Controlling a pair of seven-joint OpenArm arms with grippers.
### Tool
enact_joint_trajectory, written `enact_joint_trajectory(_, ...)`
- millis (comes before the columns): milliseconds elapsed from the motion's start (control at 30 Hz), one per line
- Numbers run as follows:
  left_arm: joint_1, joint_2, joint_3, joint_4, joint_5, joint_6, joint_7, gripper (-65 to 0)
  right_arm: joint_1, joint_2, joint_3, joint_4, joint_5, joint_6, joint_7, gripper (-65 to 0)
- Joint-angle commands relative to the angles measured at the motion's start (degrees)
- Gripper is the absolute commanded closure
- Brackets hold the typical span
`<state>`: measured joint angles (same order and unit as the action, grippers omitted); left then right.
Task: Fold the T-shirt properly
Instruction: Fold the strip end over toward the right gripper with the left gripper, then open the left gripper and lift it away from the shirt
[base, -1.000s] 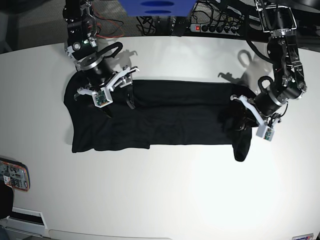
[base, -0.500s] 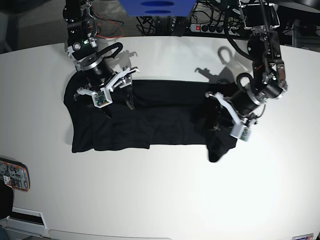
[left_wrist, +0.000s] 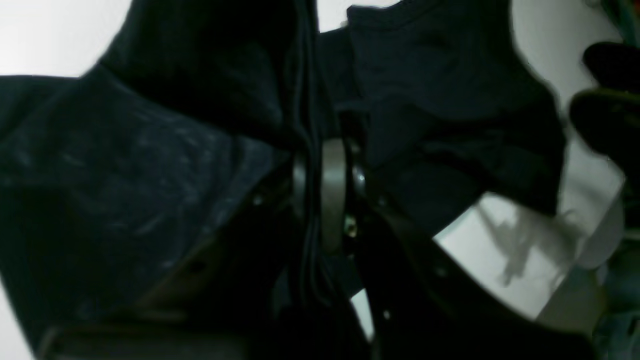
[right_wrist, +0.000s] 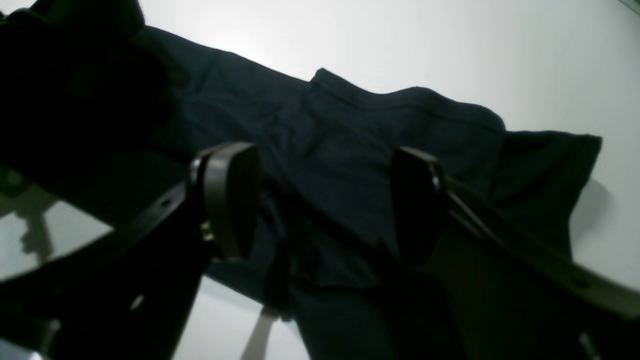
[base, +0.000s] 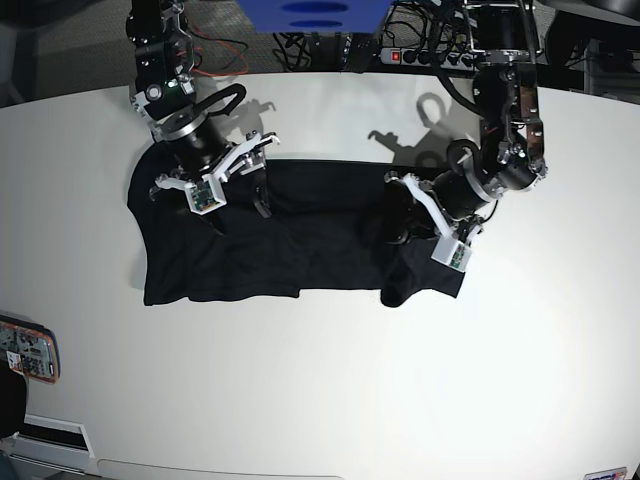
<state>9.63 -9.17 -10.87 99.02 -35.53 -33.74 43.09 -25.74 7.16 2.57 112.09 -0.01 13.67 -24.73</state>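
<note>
Base view gives us one large black cloth T-shirt (base: 300, 240) lying lengthwise across the white table (base: 330, 400). Our left gripper (base: 410, 228) is clamped shut on the shirt's end, lifted above the table. Our right gripper (base: 235, 195) hangs over the far end with fingers spread, empty. We count two arms, one shirt.

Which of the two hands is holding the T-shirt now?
The left hand, on the base view's right: it is shut on the T-shirt. The right hand is open above it.
</note>
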Motion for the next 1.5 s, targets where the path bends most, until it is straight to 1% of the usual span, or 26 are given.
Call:
enact_joint_trajectory(0, -0.7, 0.33, 0.1, 0.1, -1.53, -0.51, -1.38, 0.0, 0.2, 0.18, 0.03, 1.18, 0.76, -0.09, 1.65, -39.3)
enact_joint_trajectory(100, -2.29, 1.92, 0.1, -2.8, -1.53, -0.51, -1.38, 0.0, 0.2, 0.18, -0.15, 1.18, 0.76, -0.09, 1.65, -39.3)
enact_joint_trajectory(167, -2.81, 2.0, 0.19, -5.26, -1.53, -0.51, -1.38, 0.0, 0.11, 0.18, -0.15, 1.18, 0.76, -0.09, 1.65, -39.3)
enact_joint_trajectory(267, -2.9, 2.0, 3.01, -7.29, -1.53, -0.51, -2.26, 0.0, 0.11, 0.18, 0.03, 1.18, 0.76, -0.09, 1.65, -39.3)
enact_joint_trajectory(367, -2.55, 1.39, 6.26, -7.37, -1.53, -0.51, -5.33, 0.0, 0.02, 0.18, 0.03, 1.18, 0.76, -0.09, 1.65, -39.3)
enact_joint_trajectory(433, -2.73, 0.07, 8.1, -7.46, -1.53, -0.51, -5.86, 0.0, 0.02, 0.18, 0.03, 1.18, 0.76, -0.09, 1.65, -39.3)
enact_joint_trajectory(467, -2.73, -0.55, 9.16, -7.46, -1.53, -0.51, -5.77, -1.1, 0.02, 0.18, -0.06, 1.18, 0.76, -0.09, 1.65, -39.3)
enact_joint_trajectory(533, -2.9, -1.42, 10.65, -7.46, -1.53, -0.51, -5.77, -6.9, 0.02, 0.18, -0.15, 1.18, 0.76, -0.09, 1.65, -39.3)
enact_joint_trajectory(633, -3.78, -1.78, 11.45, -7.46, -1.53, -0.42, -5.77, -21.6, 0.02, 0.18, -0.15, 1.18, 0.76, -0.09, 1.65, -39.3)
enact_joint_trajectory(733, -4.84, -1.78, 11.45, -7.64, -1.44, -0.42, -5.16, -34.9, 0.02, 0.18, -0.15, 1.18, 0.76, -0.09, 1.65, -39.3)
enact_joint_trajectory(833, -6.6, -1.78, 11.45, -7.64, -1.53, -0.42, -4.45, -44.3, -0.24, 0.18, -0.15, 1.18, 0.76, -0.09, 1.65, -39.3)
enact_joint_trajectory(900, -7.21, -1.6, 11.53, -7.64, -1.53, -0.42, -4.45, -48.6, -0.68, 0.18, -0.06, 1.18, 0.76, -0.09, 1.65, -39.3)
enact_joint_trajectory(1000, -7.39, -0.11, 13.12, -7.64, -1.61, -0.42, -4.45, -52.5, -0.68, 0.27, -0.06, 1.18, 0.76, -0.09, 1.65, -39.3)
enact_joint_trajectory(1067, -7.21, 0.77, 14.52, -7.64, -1.53, -0.42, -4.45, -53.6, -0.68, 0.27, -0.06, 1.18, 0.76, -0.09, 1.65, -39.3)
enact_joint_trajectory(1100, -7.12, 1.48, 15.75, -7.64, -1.53, -0.42, -4.45, -53.9, -0.68, 0.27, 0.03, 1.18, 0.76, -0.09, 1.65, -39.3)
enact_joint_trajectory(1233, -7.3, 2.18, 19.36, -7.64, -1.53, -0.42, -4.81, -54.2, -0.51, 0.27, 0.11, 1.18, 0.76, -0.09, 1.65, -39.3)
enact_joint_trajectory(1467, -7.56, 2.53, 19.88, -7.64, -1.53, -0.42, -4.89, -54.2, -0.42, 0.27, 1.7, 1.18, 0.76, -0.09, 1.74, -39.3)
